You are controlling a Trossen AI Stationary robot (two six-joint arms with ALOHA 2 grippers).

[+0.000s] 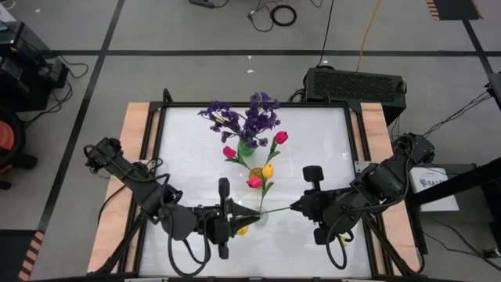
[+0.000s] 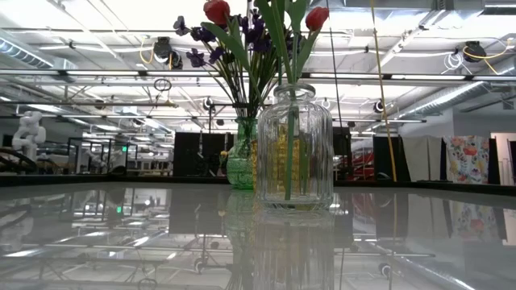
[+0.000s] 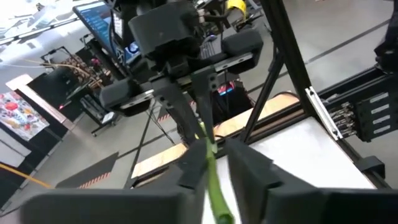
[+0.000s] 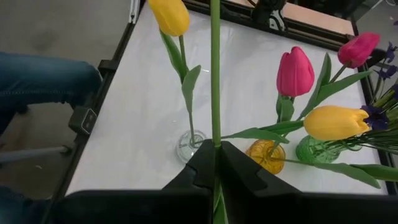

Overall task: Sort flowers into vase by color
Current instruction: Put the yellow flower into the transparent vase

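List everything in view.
table: one, white, centre
green vase: one, green, far middle
amber vase: one, amber, middle
clear vase: one, clear, nearest grippers
purple sprigs: bunch, purple, green vase
pink-red tulips: three, pink-red, green and amber vases
yellow tulips: two, yellow, amber and clear vases
held stem: one, green, between grippers
person's leg: one, blue jeans, beside table
left gripper: one, dark, near clear vase
right gripper: one, dark, clamping held stem

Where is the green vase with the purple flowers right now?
In the high view the green vase stands at the table's far middle, just beyond the amber vase, away from both grippers.
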